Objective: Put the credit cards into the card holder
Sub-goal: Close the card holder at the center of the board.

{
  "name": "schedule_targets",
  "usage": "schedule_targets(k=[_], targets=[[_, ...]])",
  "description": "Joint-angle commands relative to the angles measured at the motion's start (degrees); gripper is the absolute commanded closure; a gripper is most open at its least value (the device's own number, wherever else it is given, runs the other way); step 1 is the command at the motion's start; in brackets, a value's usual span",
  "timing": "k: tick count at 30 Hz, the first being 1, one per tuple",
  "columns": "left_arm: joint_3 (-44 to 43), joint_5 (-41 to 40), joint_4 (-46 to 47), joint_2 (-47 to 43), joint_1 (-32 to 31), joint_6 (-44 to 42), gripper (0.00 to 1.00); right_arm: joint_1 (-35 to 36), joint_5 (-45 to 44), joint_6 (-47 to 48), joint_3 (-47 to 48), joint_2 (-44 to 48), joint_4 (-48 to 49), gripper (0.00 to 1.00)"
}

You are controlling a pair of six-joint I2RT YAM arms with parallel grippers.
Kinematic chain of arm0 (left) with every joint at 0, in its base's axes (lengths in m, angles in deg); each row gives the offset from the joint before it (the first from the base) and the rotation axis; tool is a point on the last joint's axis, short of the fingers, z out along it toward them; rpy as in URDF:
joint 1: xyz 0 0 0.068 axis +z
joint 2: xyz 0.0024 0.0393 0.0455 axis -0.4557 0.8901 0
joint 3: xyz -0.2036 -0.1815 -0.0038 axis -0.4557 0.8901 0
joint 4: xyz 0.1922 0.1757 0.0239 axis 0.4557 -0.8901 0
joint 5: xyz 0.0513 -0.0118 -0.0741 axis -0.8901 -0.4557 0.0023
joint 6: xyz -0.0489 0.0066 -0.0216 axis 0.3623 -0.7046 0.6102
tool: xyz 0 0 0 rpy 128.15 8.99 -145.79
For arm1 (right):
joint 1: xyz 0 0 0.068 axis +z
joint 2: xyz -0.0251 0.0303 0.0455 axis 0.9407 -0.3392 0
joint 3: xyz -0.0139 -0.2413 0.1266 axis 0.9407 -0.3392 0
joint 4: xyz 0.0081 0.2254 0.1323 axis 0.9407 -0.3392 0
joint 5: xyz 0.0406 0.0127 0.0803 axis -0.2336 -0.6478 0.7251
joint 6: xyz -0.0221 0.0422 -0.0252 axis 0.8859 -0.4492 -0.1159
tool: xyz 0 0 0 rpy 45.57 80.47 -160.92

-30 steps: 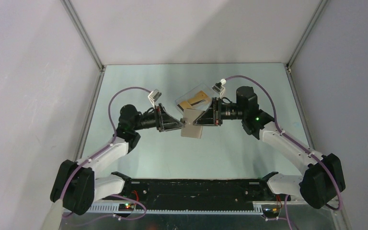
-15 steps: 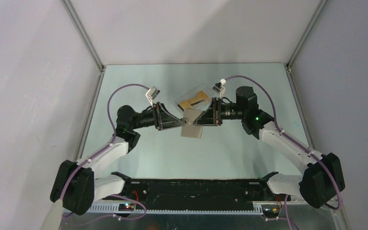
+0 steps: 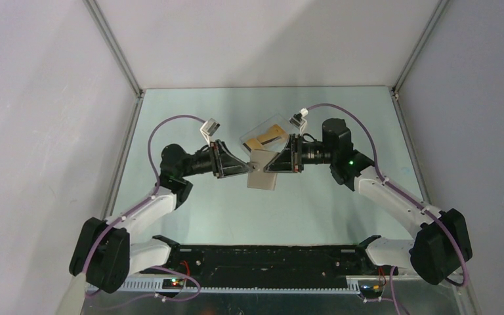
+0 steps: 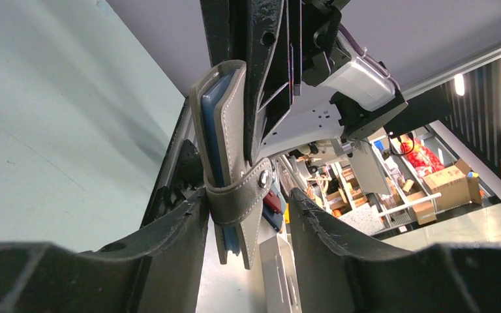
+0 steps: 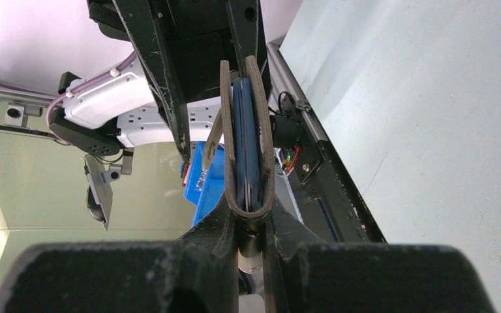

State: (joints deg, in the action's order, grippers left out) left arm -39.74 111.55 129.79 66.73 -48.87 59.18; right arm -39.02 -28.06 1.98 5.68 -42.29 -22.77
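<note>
The grey-taupe card holder is held folded on edge above the table between both grippers. My right gripper is shut on its folded spine, seen in the right wrist view. Blue inner layers show between the card holder's faces. My left gripper is open, and the card holder's snap strap hangs between its jaws, against the left finger. Orange-gold credit cards lie in a clear box behind the grippers.
The clear plastic box sits on the pale green table just beyond the grippers. Metal frame rails run along the table's left and right sides. The arm bases and a black bar are at the near edge.
The left arm's wrist has stayed nearly in place. The right gripper has kept its hold on the card holder in the same place.
</note>
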Motion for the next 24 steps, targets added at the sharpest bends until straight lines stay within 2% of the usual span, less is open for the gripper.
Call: schedule_targets(k=[1,6,16,24], targets=[[-2.87,0.81,3.32,0.82,-0.56,0.47,0.48,0.58,0.39,0.83,0.70,-0.64,1.82,1.00],[-4.04,1.27,3.47,1.49,-0.70,0.50,0.49,0.66,0.32,1.43,0.70,-0.78,1.57,1.00],[-4.40,1.67,4.73,2.04,-2.68,1.38,0.61,0.91,-0.25,-0.58,0.70,-1.14,4.12,1.00],[-4.62,1.01,5.62,1.02,-3.35,2.97,0.56,1.38,-2.78,-0.57,0.68,-1.55,2.50,1.00]])
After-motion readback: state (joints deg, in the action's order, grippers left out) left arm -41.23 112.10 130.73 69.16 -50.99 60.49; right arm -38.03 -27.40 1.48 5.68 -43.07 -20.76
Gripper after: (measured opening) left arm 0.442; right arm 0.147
